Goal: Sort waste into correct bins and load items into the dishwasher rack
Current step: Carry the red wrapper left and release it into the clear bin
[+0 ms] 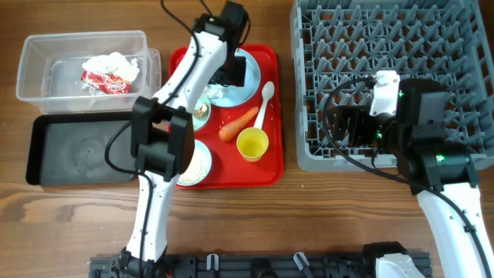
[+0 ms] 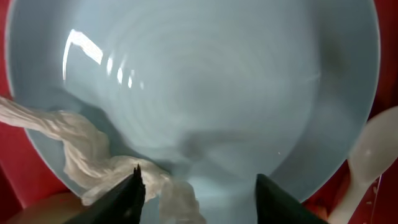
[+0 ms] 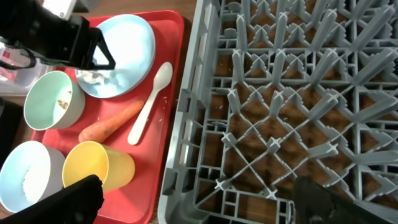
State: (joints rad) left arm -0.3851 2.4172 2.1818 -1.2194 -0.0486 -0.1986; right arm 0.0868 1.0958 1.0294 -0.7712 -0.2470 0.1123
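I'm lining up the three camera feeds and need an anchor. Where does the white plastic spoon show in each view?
Overhead: the white spoon lies on the right side of the red tray, just right of the light-blue plate.
Left wrist: only part of it shows, at the lower right edge, beside the plate.
Right wrist: upper left of centre, slanting below the plate.
Shared landmark: the light-blue plate.

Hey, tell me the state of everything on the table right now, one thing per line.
Left gripper: open over plate.
Right gripper: open above rack.
Plate: paper scrap on it.
Tub: holds crumpled paper.
Rack: no dishes.
Cup: upright, empty.
Rice bowl: holds rice.
Other bowl: holds food scrap.
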